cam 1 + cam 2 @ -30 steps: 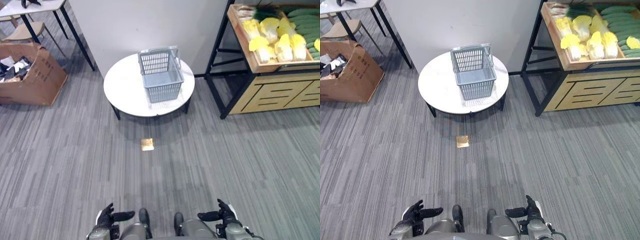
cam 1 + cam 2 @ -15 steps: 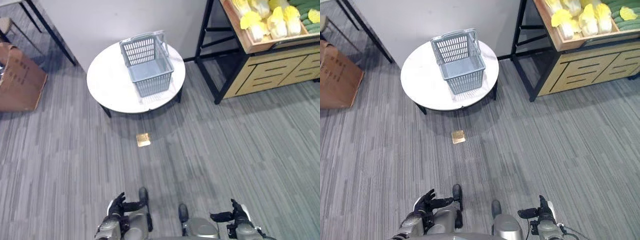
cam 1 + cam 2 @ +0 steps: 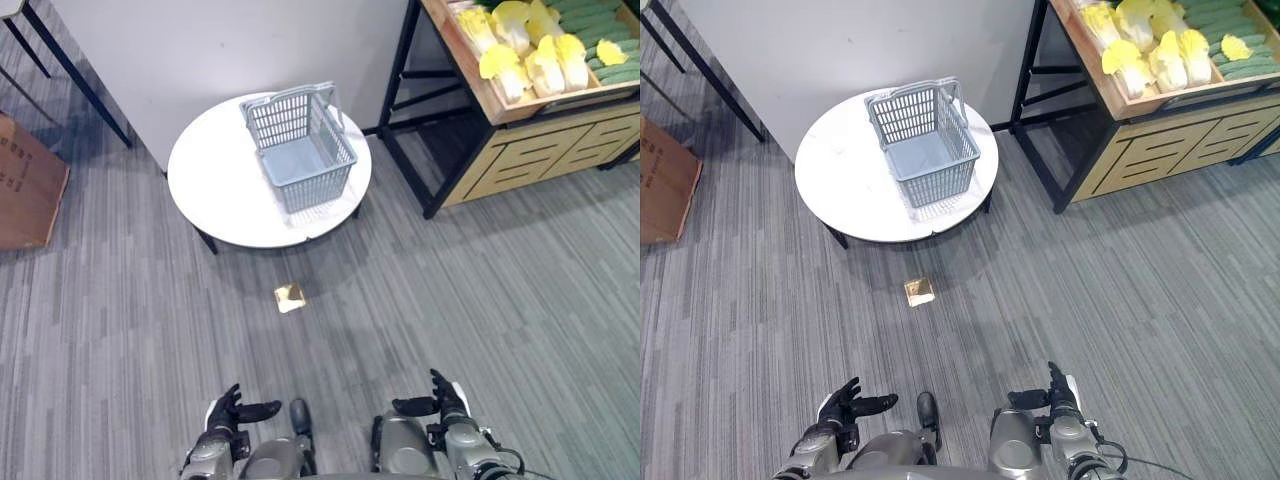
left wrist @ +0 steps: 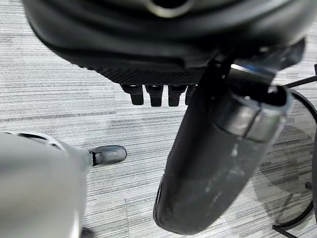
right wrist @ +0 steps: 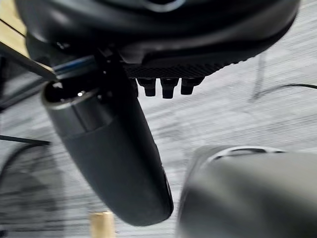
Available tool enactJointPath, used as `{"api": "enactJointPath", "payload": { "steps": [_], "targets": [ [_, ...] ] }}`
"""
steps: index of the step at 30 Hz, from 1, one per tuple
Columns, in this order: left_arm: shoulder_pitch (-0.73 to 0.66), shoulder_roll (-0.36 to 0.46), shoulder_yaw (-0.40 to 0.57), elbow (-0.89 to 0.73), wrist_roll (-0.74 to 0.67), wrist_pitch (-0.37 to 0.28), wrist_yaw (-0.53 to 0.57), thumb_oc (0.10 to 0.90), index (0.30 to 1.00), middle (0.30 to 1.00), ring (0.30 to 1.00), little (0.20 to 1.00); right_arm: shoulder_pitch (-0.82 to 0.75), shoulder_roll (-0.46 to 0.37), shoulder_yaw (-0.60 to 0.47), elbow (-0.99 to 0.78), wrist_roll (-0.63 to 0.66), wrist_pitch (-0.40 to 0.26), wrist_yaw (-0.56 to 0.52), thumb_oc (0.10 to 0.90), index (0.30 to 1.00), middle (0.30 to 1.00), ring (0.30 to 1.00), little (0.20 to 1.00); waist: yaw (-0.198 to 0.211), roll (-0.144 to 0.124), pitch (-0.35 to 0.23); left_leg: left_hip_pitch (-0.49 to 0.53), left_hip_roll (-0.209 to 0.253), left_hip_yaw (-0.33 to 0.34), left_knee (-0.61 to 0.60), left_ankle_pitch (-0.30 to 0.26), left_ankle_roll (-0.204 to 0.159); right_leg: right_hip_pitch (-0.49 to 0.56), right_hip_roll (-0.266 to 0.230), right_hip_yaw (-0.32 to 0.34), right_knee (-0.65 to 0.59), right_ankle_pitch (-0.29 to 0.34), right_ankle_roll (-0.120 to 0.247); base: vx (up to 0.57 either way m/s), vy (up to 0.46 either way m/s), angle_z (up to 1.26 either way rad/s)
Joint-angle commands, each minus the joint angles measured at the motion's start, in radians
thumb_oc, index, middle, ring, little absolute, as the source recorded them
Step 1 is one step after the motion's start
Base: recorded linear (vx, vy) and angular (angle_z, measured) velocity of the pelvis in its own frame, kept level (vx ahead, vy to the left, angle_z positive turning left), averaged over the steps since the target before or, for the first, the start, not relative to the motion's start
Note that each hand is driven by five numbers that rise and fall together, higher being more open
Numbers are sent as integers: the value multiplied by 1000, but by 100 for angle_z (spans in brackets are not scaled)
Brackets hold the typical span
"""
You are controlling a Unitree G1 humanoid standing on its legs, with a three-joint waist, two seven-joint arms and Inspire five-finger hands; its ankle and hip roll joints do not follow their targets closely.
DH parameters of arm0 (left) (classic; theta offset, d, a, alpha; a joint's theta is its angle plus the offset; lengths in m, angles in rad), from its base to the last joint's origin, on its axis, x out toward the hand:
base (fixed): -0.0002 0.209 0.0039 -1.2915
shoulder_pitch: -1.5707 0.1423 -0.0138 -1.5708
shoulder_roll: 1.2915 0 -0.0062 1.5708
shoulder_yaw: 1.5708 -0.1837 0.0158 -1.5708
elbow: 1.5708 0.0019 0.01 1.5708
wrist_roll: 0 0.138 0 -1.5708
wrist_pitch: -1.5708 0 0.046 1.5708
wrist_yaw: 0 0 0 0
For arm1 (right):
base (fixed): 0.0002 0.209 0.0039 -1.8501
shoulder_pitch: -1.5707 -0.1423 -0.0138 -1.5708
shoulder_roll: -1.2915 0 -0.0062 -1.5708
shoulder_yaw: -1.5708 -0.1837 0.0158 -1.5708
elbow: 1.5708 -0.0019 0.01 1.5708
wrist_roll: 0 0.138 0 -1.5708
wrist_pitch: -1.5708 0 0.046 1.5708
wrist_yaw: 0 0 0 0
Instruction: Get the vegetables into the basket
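**Around the work area**

A round white tabletop (image 3: 230, 190) stands on dark legs on the grey striped carpet (image 3: 120, 330). A small tan square (image 3: 290, 297) lies on the carpet just in front of it. A brown cardboard box (image 3: 25, 185) sits at the far left. A black table leg (image 3: 65, 65) slants before the pale wall (image 3: 220, 45).

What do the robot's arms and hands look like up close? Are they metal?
The arms are smooth, rounded silver-grey shells. Each ends in a dark, near-black hand: the left hand and right hand have slim fingers and a thicker thumb. A wrist view shows the left thumb as a rounded, scuffed dark cylinder and short blocky fingertips.
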Motion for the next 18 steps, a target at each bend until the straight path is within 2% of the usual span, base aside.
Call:
{"api": "enactJointPath", "payload": {
  "steps": [1, 3, 5, 7, 9, 12, 13, 14, 15, 16, 17, 18],
  "targets": [
    [3, -5, 15, -24, 8, -34, 10, 900, 1000, 1000, 1000, 1000, -31, -24, 22, 11, -27, -32, -19, 900, 1000, 1000, 1000, 1000, -28, -15, 6, 97, 49, -25, 115, -167, -97, 24, -7, -14, -261, 249, 63, 339, -68, 6],
    [0, -11, 13, -21, 10, -36, 10, 900, 1000, 1000, 1000, 1000, -31, -25, 22, 13, -28, -31, -17, 900, 1000, 1000, 1000, 1000, -40, -12, 7, 116, 51, -34, 116, -170, -103, 3, -1, -10, -287, 268, 71, 295, -44, 14],
    [0, -13, 12, -18, 15, -36, 4, 900, 1000, 1000, 1000, 1000, -24, -24, 24, 16, -31, -29, -14, 900, 1000, 1000, 1000, 1000, -60, -11, 5, 155, 52, -65, 129, -181, -113, -18, 21, 31, -315, 288, 76, 314, -68, 29],
    [5, -16, 11, -13, 18, -36, -2, 900, 1000, 1000, 1000, 1000, -18, -25, 26, 18, -32, -27, -12, 900, 1000, 1000, 1000, 1000, -64, -8, 4, 175, 58, -76, 133, -192, -116, -24, 24, 37, -300, 290, 77, 274, -110, 48],
    [6, -17, 16, -4, 19, -41, 3, 900, 1000, 1000, 1000, 1000, -8, -25, 36, 20, -37, -27, -8, 900, 1000, 1000, 1000, 1000, -56, -17, -12, 184, 77, -92, 194, -192, -140, 16, 27, 29, -284, 289, 52, 376, -249, 70],
    [16, -22, 23, -15, 1, -44, 5, 900, 1000, 1000, 1000, 1000, -3, -39, 45, 14, -48, -30, 1, 900, 1000, 1000, 1000, 1000, -54, -7, -22, 173, 113, -118, 248, -151, -168, 28, 49, 11, -232, 240, 15, 205, -180, 37],
    [16, -22, 22, -15, 1, -44, 5, 900, 1000, 1000, 1000, 1000, -3, -39, 45, 14, -48, -30, 1, 900, 1000, 1000, 1000, 1000, -55, -6, -23, 172, 114, -119, 249, -152, -168, 27, 49, 10, -230, 238, 15, 238, -224, 10],
    [24, -24, 14, -44, -6, -47, -4, 900, 1000, 1000, 1000, 1000, 0, -49, 43, 0, -43, -32, 1, 900, 1000, 1000, 1000, 1000, -57, -2, -22, 152, 136, -141, 329, -103, -187, 36, 63, -1, -185, 190, -15, 221, -217, 13],
    [22, -24, 9, -49, -5, -46, -10, 900, 1000, 1000, 1000, 1000, 0, -53, 43, 0, -42, -32, 1, 900, 1000, 1000, 1000, 1000, -56, -4, -18, 130, 139, -146, 379, -73, -194, 46, 68, 0, -191, 180, -26, 220, -217, 25],
    [22, -24, 9, -49, -5, -46, -10, 900, 1000, 1000, 1000, 1000, 0, -53, 43, 0, -42, -32, 1, 900, 1000, 1000, 1000, 1000, -57, -4, -19, 127, 140, -148, 383, -75, -194, 46, 68, -2, -191, 180, -27, 154, -212, 24],
    [10, -20, 4, -52, -9, -42, -10, 900, 1000, 1000, 1000, 1000, -2, -65, 41, -2, -33, -33, -2, 900, 1000, 1000, 1000, 1000, -54, -14, -4, 46, 147, -165, 528, -7, -199, 74, 81, 6, -188, 145, -62, 165, -251, 24],
    [5, -19, 3, -55, -10, -42, -7, 900, 1000, 1000, 1000, 1000, 1, -68, 40, -2, -34, -33, -5, 900, 1000, 1000, 1000, 1000, -55, -23, 1, 6, 151, -162, 627, 15, -199, 96, 85, 8, -194, 130, -82, 233, -338, 15]
  ]
}}
